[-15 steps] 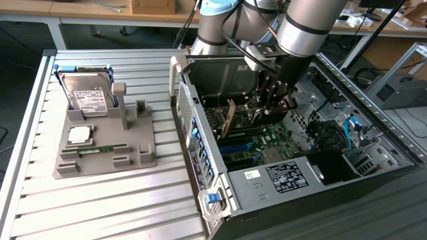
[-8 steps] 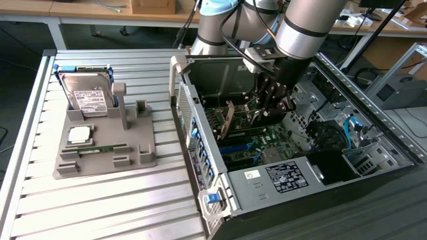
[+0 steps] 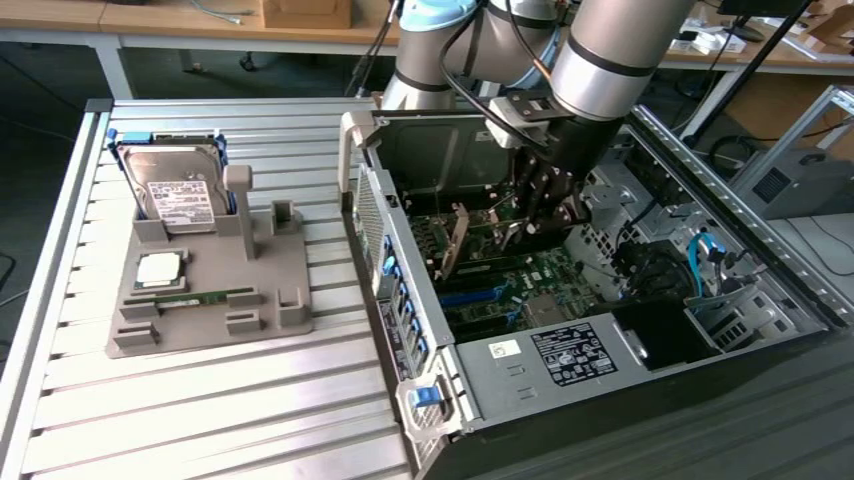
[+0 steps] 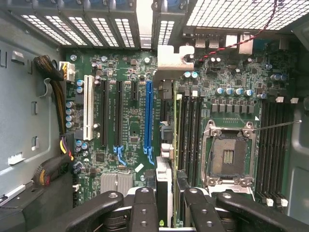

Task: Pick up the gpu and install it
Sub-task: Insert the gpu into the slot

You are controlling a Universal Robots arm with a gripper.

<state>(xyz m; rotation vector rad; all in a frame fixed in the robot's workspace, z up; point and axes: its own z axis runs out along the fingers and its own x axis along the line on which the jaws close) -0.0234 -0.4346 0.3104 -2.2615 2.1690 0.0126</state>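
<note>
One arm is reaching down into the open computer case (image 3: 747, 290) in the exterior view, its pincer (image 3: 541, 215) hanging over the motherboard (image 3: 514, 275) with the gpu (image 3: 457, 243) standing on edge at about nine o'clock of the fingertips, just beside them, its long axis running level along the board. On the counter (image 3: 240, 400), well apart at nine o'clock, a grey fixture (image 3: 200, 320) is carrying the silver hard drive (image 3: 180, 190). In the wrist view, the pincer (image 4: 171, 212) is gripping the gpu (image 4: 170, 145), which is running edge-on as a narrow strip from between the fingers toward twelve o'clock, ending in its metal bracket (image 4: 175, 60). The card is lying just beside the blue slot (image 4: 148, 113), which sits at nine o'clock of it and runs parallel to its long axis; whether the card's edge is touching the board I cannot tell.
</note>
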